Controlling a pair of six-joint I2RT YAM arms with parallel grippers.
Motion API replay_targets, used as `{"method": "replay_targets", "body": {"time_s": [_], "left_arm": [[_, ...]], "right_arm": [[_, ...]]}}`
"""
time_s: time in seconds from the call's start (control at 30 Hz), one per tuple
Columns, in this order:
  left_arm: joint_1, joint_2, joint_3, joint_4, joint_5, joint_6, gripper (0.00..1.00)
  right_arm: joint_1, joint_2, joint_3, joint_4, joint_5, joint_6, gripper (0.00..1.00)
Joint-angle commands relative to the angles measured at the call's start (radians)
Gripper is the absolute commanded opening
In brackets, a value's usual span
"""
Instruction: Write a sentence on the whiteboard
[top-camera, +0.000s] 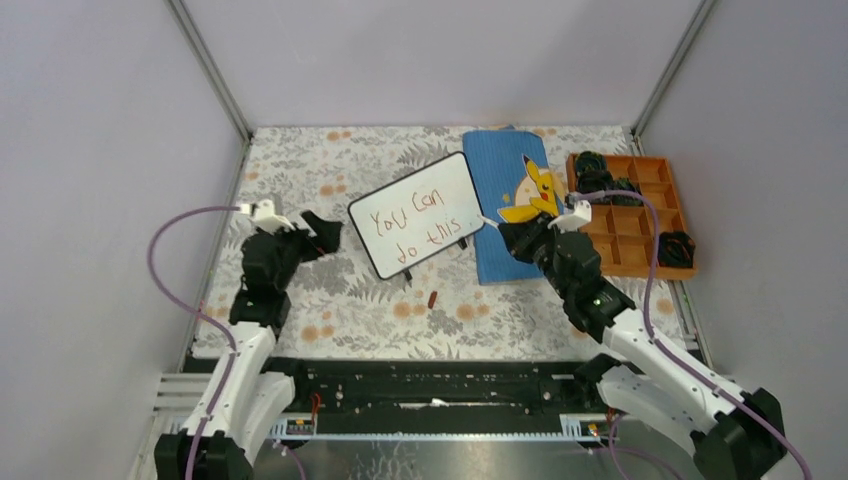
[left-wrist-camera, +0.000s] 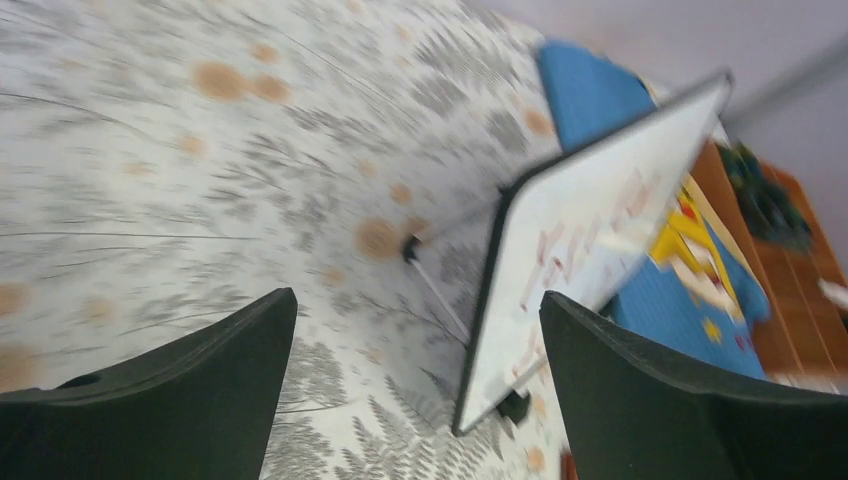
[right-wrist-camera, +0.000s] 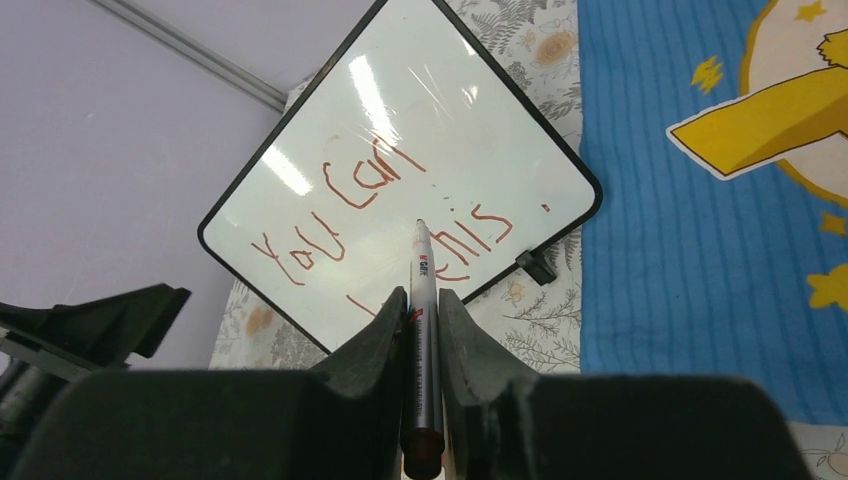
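The whiteboard (top-camera: 416, 214) stands tilted on its small black feet at mid table, and the sentence (top-camera: 421, 222) "You can do this" runs across it in two red-brown lines. My right gripper (top-camera: 512, 232) hovers just off the board's right edge, shut on a silver marker (right-wrist-camera: 421, 258) whose tip points at the sentence (right-wrist-camera: 380, 205) on the whiteboard (right-wrist-camera: 400, 120). My left gripper (top-camera: 322, 231) is open beside the board's left corner, not touching it. The left wrist view shows the whiteboard (left-wrist-camera: 580, 230) at a steep slant beyond the open left gripper (left-wrist-camera: 415, 300).
A blue cloth (top-camera: 500, 165) with a yellow cartoon figure lies right of the board, under my right gripper. An orange compartment tray (top-camera: 630, 252) with several dark items sits at the far right. A small red-brown cap (top-camera: 432, 298) lies on the floral mat in front of the board.
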Motion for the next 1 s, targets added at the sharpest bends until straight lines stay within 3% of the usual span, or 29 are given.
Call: {"method": "replay_targets", "body": {"time_s": [0.0,0.2,0.33,0.5,0.6,0.73,0.97], "left_arm": [[-0.002,-0.16,0.081,-0.312,-0.437,-0.009,0.99],[-0.005,-0.329,0.121,-0.346,-0.521,-0.164,0.99],[-0.044,-0.399,0.073,-0.287,-0.434,-0.041,0.99],[-0.102,-0.283,0.145,-0.286,-0.298,-0.034,0.99],[-0.148,-0.191,0.185,-0.308,-0.275,-0.028,0.99],[-0.339,-0.153,0.223,-0.329,-0.401,0.019,0.99],[-0.748,0.077,0.358,-0.446,-0.803,0.088,0.99]], "right_arm": [[0.0,-0.037,0.001,0.04,-0.049,-0.02,0.0],[0.0,-0.079,0.024,0.006,-0.09,-0.054,0.0],[0.021,-0.052,0.099,-0.008,-0.123,-0.123,0.0],[0.242,0.016,0.227,-0.067,0.152,-0.324,0.0],[0.274,0.016,0.255,-0.12,0.233,-0.354,0.0],[0.274,-0.035,0.183,-0.145,0.324,-0.391,0.0],[0.274,-0.13,0.036,-0.236,0.425,-0.339,0.0]]}}
